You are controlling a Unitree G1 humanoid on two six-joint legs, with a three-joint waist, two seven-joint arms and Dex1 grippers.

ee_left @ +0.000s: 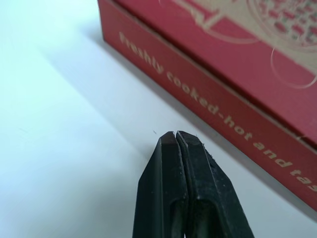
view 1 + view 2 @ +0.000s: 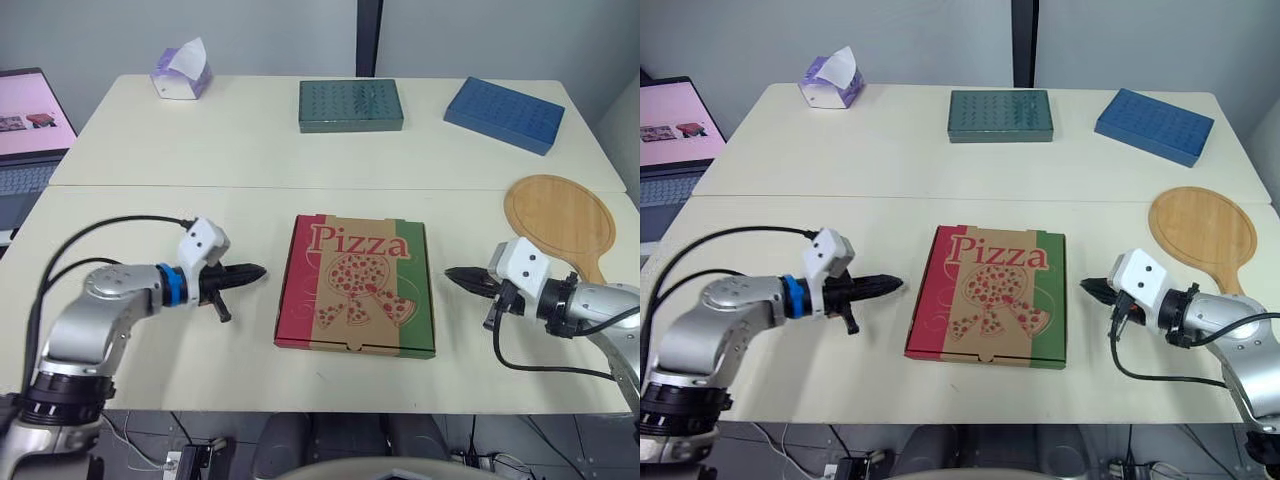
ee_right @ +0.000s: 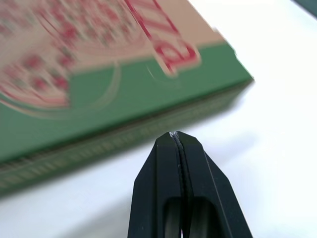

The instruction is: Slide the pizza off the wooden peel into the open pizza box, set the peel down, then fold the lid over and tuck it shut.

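The pizza box point(image 2: 356, 286) lies closed and flat at the table's front middle, its printed lid facing up. The round wooden peel point(image 2: 561, 218) rests on the table to the right of the box, bare of pizza. My left gripper point(image 2: 255, 271) is shut and empty, its tip a short way off the box's red left side point(image 1: 213, 94). My right gripper point(image 2: 452, 274) is also shut and empty, pointing at the box's green right side point(image 3: 119, 94) with a small gap between them.
A dark green flat box point(image 2: 350, 105) and a blue flat box point(image 2: 504, 114) lie at the table's far side. A tissue box point(image 2: 181, 76) stands at the far left. A laptop point(image 2: 28, 130) sits off the table's left edge.
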